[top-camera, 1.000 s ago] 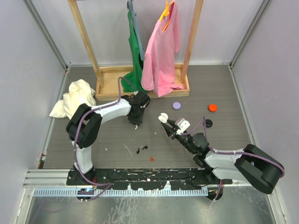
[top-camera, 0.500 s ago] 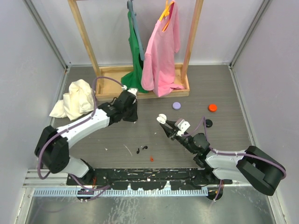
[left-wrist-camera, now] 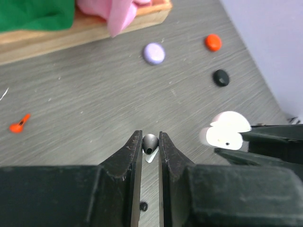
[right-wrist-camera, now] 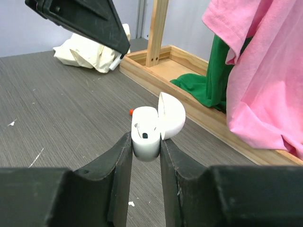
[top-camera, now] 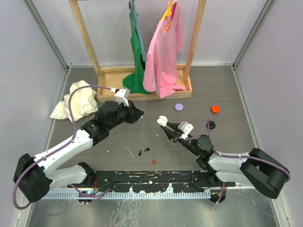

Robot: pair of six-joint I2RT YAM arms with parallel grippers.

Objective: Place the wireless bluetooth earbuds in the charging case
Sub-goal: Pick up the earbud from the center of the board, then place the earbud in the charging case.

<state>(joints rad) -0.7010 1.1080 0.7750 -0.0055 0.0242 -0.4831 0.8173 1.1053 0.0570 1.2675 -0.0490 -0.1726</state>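
Observation:
My left gripper [left-wrist-camera: 150, 143] is shut on a small earbud [left-wrist-camera: 150, 141] with a grey tip and a white stem, held at the fingertips above the table. In the top view the left gripper [top-camera: 140, 114] points right, a short gap from the white charging case [top-camera: 162, 121]. My right gripper [right-wrist-camera: 146, 144] is shut on the case [right-wrist-camera: 146, 137], held upright off the table with its lid [right-wrist-camera: 173, 115] swung open. A dark spot shows inside the case's mouth. In the left wrist view the case [left-wrist-camera: 226, 131] sits to the right of my fingers.
A purple disc [top-camera: 179, 107], an orange disc [top-camera: 215, 109] and a black disc [top-camera: 211, 125] lie to the right. Small black bits [top-camera: 143, 152] and a red bit [top-camera: 153, 161] lie near the front. A wooden rack [top-camera: 113, 90] with hanging green and pink garments stands behind, with a white cloth [top-camera: 78, 100] at the left.
The left arm has swung up and to the left, and its gripper has turned to point right at the case, still gripping the earbud. The right gripper and case barely shifted left.

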